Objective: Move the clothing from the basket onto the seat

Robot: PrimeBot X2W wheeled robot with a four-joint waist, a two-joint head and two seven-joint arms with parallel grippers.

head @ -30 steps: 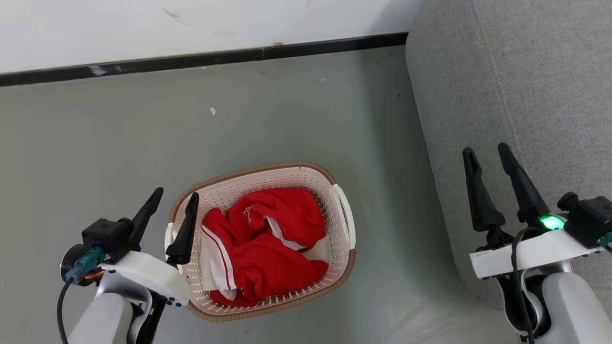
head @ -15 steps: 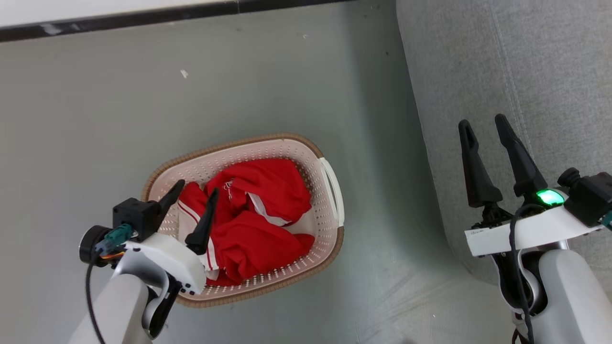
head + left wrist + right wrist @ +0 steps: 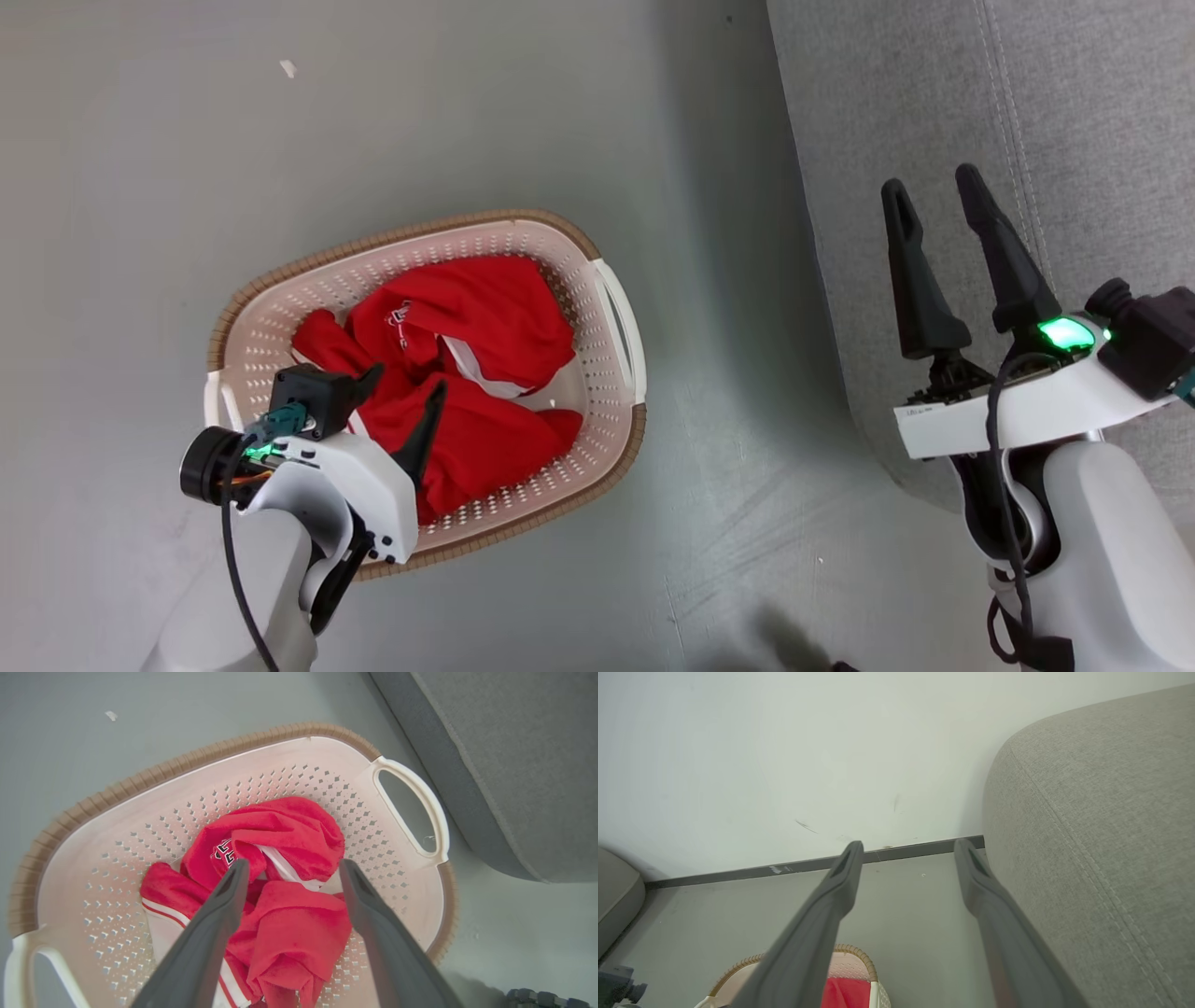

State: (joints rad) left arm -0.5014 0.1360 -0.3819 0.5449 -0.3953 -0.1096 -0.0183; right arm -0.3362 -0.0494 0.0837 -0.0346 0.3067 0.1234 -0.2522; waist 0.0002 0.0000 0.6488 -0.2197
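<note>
The left gripper (image 3: 406,379) hangs over the near left part of the basket (image 3: 280,317), its fingers spread wide and holding nothing. The left wrist view looks down between those fingers and gives what the head view does not: they straddle the middle of the clothing (image 3: 289,826), a crumpled red heap on the basket's floor with a logo on an upper fold and white stripes along a hem at the lower left. Whether the tips touch the fabric cannot be told from either view. The basket stands on the grey floor (image 3: 560,112), its right handle (image 3: 621,327) turned toward the seat (image 3: 934,93) and apart from it. Further right, the head view has the right gripper (image 3: 929,179) raised in front of the seat's edge, fingers parted and empty. Its wrist view adds a pale wall (image 3: 784,742) with a dark skirting (image 3: 738,872) ahead, another grey cushion (image 3: 616,896) at the far left, and a corner of the basket with red fabric at the bottom.
</note>
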